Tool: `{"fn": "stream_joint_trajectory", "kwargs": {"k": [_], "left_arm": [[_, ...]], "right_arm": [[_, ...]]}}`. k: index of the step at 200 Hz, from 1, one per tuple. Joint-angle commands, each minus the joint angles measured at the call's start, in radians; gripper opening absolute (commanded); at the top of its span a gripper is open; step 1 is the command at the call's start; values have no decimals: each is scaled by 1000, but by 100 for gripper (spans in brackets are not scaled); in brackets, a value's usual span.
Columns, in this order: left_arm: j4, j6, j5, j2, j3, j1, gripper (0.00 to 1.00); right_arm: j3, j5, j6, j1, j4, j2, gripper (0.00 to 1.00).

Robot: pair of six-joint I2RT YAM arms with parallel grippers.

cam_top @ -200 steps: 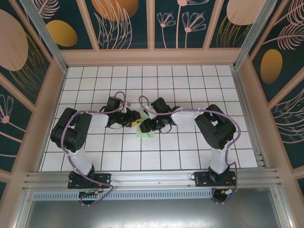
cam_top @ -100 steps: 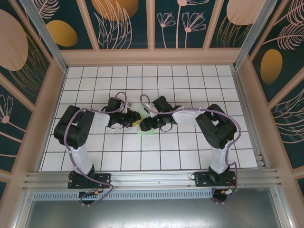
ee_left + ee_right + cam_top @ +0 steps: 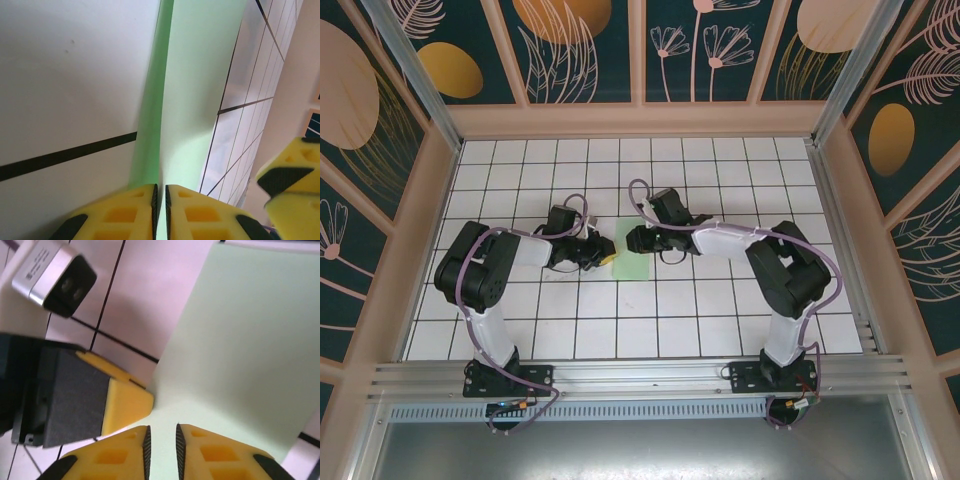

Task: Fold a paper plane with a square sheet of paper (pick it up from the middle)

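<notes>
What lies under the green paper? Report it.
The square sheet of paper lies on the white gridded table; the tiles directly beneath it are covered and cannot be seen.

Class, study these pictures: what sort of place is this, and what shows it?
Probably a robot test cell: a white grid-tiled table boxed in by flower-patterned wall panels, with two black-and-white arms bolted to a silver aluminium rail at its near edge.

Bright even overhead light; soft shadows; wrist views close, slightly blurred

Green paper (image 3: pixel 633 265) lies on the gridded table (image 3: pixel 720 300).
</notes>
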Motion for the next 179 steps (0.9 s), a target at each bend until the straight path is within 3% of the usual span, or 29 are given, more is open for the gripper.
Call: {"fn": "stream_joint_trajectory", "kwargs": {"k": [1,85,179], "left_arm": [[10,26,15,10,14,-6,16],[41,3,45,11,-1,-6,18],[53,-11,94,-99,-115,-28,23]], "right_arm": [[64,120,91,0,-51,36,20],[155,168,157,-9,-157,180,18],[151,173,212,-15,-217,204,18]]}}
